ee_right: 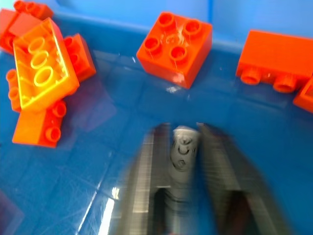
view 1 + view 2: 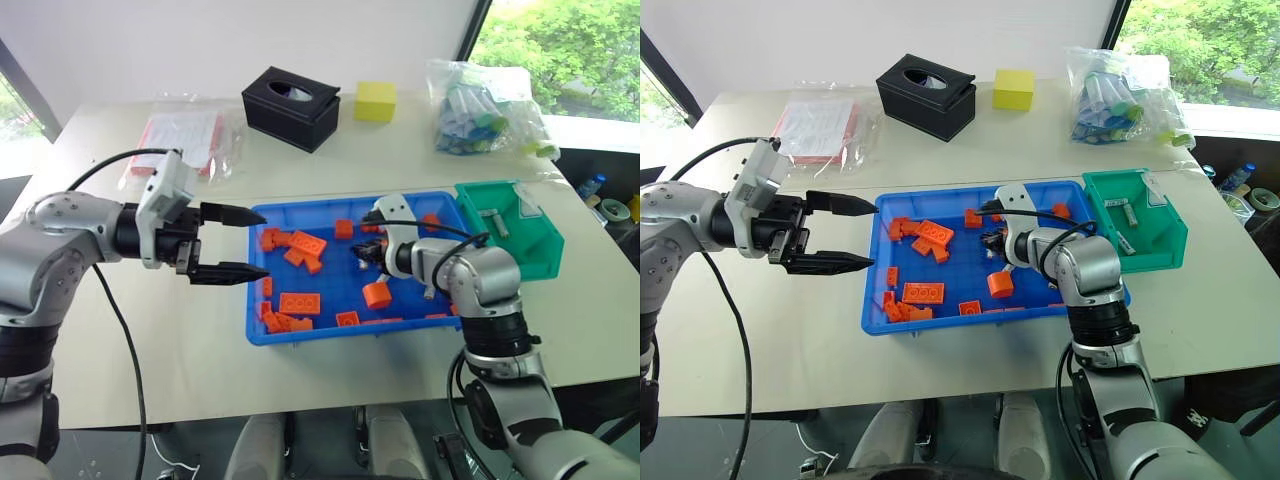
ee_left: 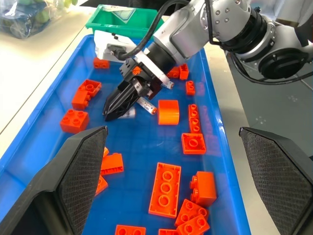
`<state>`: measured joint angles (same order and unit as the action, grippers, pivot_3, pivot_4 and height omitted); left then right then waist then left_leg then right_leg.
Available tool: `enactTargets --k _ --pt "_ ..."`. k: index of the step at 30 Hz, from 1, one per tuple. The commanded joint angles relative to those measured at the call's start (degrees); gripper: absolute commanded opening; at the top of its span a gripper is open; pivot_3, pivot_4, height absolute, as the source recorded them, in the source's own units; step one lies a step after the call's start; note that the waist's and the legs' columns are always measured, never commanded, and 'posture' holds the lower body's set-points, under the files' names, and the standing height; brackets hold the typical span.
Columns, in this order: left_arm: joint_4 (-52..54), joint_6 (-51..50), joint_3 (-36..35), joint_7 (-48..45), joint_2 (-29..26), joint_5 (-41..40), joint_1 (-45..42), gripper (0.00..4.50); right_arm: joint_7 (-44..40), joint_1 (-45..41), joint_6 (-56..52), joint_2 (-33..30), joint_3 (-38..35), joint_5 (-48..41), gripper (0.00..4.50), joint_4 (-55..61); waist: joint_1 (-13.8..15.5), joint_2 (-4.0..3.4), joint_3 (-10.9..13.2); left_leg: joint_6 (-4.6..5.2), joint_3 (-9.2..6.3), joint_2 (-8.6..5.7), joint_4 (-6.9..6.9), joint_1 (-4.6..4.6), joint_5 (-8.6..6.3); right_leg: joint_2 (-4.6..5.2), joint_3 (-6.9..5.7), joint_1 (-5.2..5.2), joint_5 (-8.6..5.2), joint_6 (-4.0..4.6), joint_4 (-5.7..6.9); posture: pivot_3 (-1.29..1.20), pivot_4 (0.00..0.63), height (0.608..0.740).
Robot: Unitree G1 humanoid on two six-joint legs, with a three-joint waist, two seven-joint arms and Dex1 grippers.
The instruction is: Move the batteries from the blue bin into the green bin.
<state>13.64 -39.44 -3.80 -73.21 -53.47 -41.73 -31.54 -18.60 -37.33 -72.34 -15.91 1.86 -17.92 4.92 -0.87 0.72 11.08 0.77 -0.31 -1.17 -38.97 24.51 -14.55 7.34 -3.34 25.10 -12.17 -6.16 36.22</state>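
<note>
The blue bin (image 2: 350, 335) lies mid-table, strewn with several orange bricks (image 2: 300, 302). My right gripper (image 2: 366, 256) reaches down into the bin's middle and is closing on a silver battery (image 1: 183, 152), which stands between its two fingers just above the blue floor. In the left wrist view the same gripper (image 3: 114, 110) comes to a point, with a loose battery (image 3: 145, 104) lying close beside it. The green bin (image 2: 505, 235) touches the blue bin's right end and holds batteries (image 2: 1118, 207). My left gripper (image 2: 262, 243) hovers open at the blue bin's left rim, holding nothing.
Along the back of the table stand a black tissue box (image 2: 290, 107), a yellow block (image 2: 375, 100), a plastic bag of items (image 2: 485, 105) and a clear sleeve of red papers (image 2: 180, 135). An orange cylinder piece (image 2: 377, 294) lies just in front of the right gripper.
</note>
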Motion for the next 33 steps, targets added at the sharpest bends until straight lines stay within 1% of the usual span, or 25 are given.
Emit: enactTargets --k 1,4,6,9,12,16,18,21,23,24,26,29,31,33 --pt "0.46 0.82 -1.97 -0.09 -0.52 -0.31 -1.1 4.5 -1.07 -0.58 -2.01 -1.65 -1.06 -1.51 0.04 3.72 0.09 0.0 0.0 0.0 0.0 0.0 0.0 0.0 0.0 0.0 0.0 0.0 0.0 0.0 0.0 0.0 0.15 0.692" --pt "0.02 1.0 -1.54 -0.24 -0.28 -0.09 -1.63 4.5 -2.62 -3.26 -4.18 -4.27 -3.89 -3.5 0.04 6.37 0.1 -0.03 0.02 0.0 0.0 0.01 0.0 0.01 0.0 0.0 0.0 0.0 0.0 0.01 -0.01 0.0 0.15 0.692" --pt "-0.29 1.15 -1.26 -0.43 -0.14 0.06 -1.95 4.5 -4.0 -6.21 -5.41 -7.63 -7.25 -4.99 0.04 7.41 0.12 -0.05 0.05 0.0 0.01 0.0 0.0 0.02 0.0 0.01 0.0 0.02 0.0 0.01 -0.01 0.0 0.15 0.692" --pt "-0.76 1.33 -0.79 -0.76 0.1 0.24 -2.44 4.5 -5.99 -10.11 -5.58 -15.62 -11.95 -5.6 0.04 5.84 0.31 -0.07 0.07 0.0 0.01 0.0 0.0 0.02 0.0 0.01 0.0 0.01 -0.01 0.01 -0.04 0.0 0.15 0.692" --pt "-1.53 1.77 -0.19 -1.28 0.43 0.68 -2.86 4.5 -8.01 -11.38 -3.86 -23.46 -14.81 -5.16 0.04 2.23 0.45 -0.03 0.06 0.01 -0.01 0.0 0.03 0.04 -0.01 0.01 -0.03 -0.01 -0.03 -0.02 -0.08 0.0 0.15 0.692" --pt "-2.61 2.5 0.73 -1.89 1.39 1.55 -3.65 4.5 -10.09 -7.75 0.28 -31.0 -16.24 -3.69 0.04 -2.51 0.23 -0.01 0.07 0.04 0.08 -0.01 0.06 0.05 -0.03 0.02 -0.02 -0.01 -0.03 -0.02 -0.14 0.0 0.15 0.692" --pt "-2.94 2.74 1.04 -2.25 1.84 1.82 -4.03 4.5 -10.46 -5.19 2.16 -32.59 -16.48 -3.39 0.04 -3.56 0.15 -0.01 0.07 0.04 0.09 0.0 0.06 0.05 -0.03 0.02 -0.02 -0.02 -0.03 -0.02 -0.13 0.0 0.15 0.692" --pt "-3.48 2.85 1.64 -2.69 2.35 2.23 -5.07 4.5 -10.22 -1.59 4.56 -32.93 -16.76 -2.84 0.04 -3.5 -0.03 -0.03 0.08 0.04 0.16 0.02 0.05 0.04 -0.03 0.02 0.01 0.03 -0.02 -0.02 -0.1 0.0 0.15 0.692" --pt "-4.1 2.88 1.99 -2.97 2.54 2.53 -5.94 4.5 -9.77 0.12 6.05 -32.88 -16.39 -2.23 1.07 -3.06 0.02 -0.05 0.09 0.04 0.17 0.03 0.05 0.04 -0.03 0.02 0.02 0.05 -0.01 -0.03 -0.08 0.0 0.15 0.692" --pt "-4.36 2.89 2.09 -3.12 2.56 2.63 -6.24 4.5 -9.71 0.95 7.15 -33.09 -15.81 -1.73 1.47 -2.68 0.11 -0.04 0.09 0.05 0.17 0.03 0.04 0.04 -0.03 0.02 0.03 0.05 -0.01 -0.03 -0.07 0.0 0.15 0.692" --pt "-4.56 2.92 2.2 -3.38 2.6 2.76 -6.57 4.5 -9.88 2.07 8.87 -33.43 -15.09 -1.14 2.44 -2.05 0.18 -0.05 0.09 0.04 0.16 0.03 0.03 0.04 -0.03 0.03 0.03 0.03 -0.02 -0.03 -0.08 0.0 0.15 0.692" --pt "-4.76 2.89 2.2 -3.67 2.58 2.91 -6.83 4.5 -10.82 1.64 11.65 -34.08 -14.44 -0.66 3.96 -1.35 0.19 -0.04 0.09 0.04 0.16 0.03 0.03 0.04 -0.03 0.03 0.04 0.03 -0.02 -0.02 -0.09 0.0 0.15 0.692" --pt "-4.92 2.95 2.19 -3.94 2.52 3.07 -6.86 4.5 -12.47 0.36 14.6 -34.63 -13.81 -0.68 3.96 -1.06 0.21 -0.04 0.09 0.04 0.16 0.03 0.03 0.04 -0.03 0.03 0.04 0.03 -0.02 -0.02 -0.09 0.0 0.15 0.692" --pt "-5.06 2.98 2.2 -4.18 2.45 3.21 -6.91 4.5 -16.84 -1.64 18.28 -35.23 -12.18 -1.83 3.96 -0.21 0.11 -0.06 0.1 0.04 0.16 0.03 0.03 0.04 -0.03 0.03 0.04 0.04 -0.02 -0.02 -0.09 0.0 0.15 0.692"
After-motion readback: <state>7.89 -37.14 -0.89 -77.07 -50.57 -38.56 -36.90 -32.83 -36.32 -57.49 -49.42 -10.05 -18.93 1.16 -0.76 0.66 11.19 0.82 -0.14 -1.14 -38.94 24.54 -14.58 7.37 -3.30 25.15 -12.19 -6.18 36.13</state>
